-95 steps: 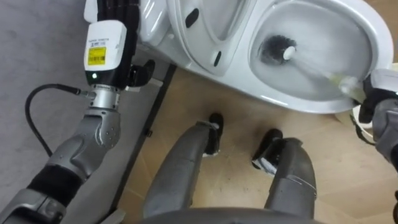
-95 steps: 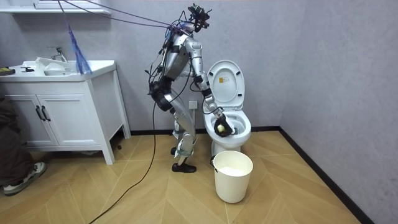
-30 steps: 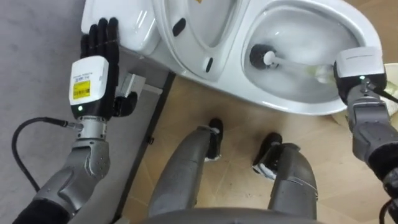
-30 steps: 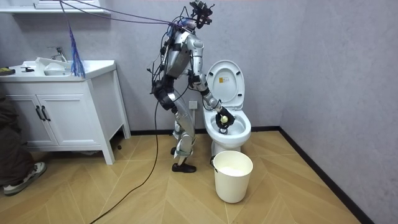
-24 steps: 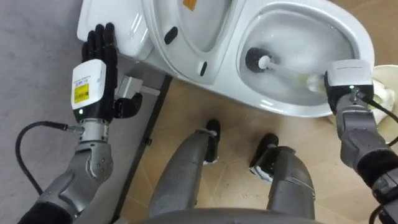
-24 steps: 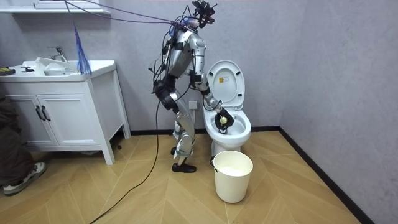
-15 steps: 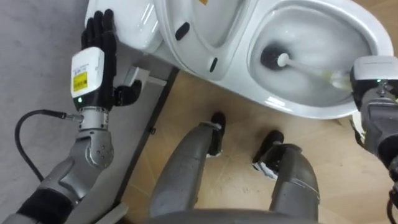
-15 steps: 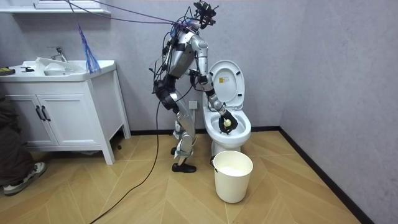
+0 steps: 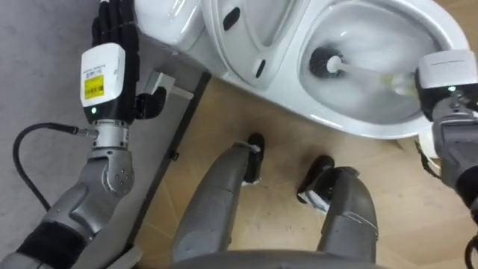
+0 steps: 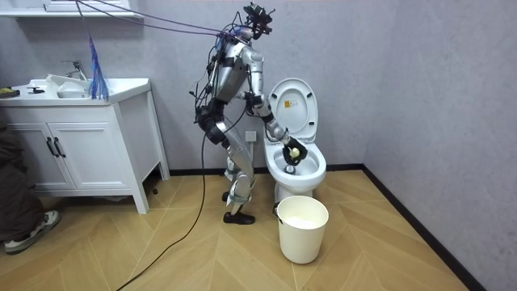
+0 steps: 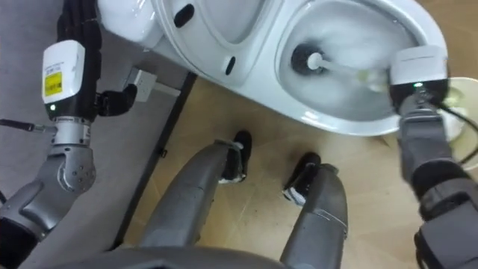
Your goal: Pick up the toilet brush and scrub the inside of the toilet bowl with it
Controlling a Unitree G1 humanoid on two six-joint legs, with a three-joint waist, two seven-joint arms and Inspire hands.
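White porcelain toilet bowl (image 9: 358, 123) still holds the toilet brush (image 9: 325, 62), barely shifted along its left wall (scrubbing continues, I'd say), right hand (image 9: 447, 75) clenched round the handle, left hand (image 9: 112, 33) straight-fingered by the cistern (image 9: 168, 22).

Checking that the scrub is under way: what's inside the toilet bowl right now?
Inside the toilet bowl sits a dark brush head, its pale handle slanting to the right hand at the bowl's edge. That hand covers the handle's end.
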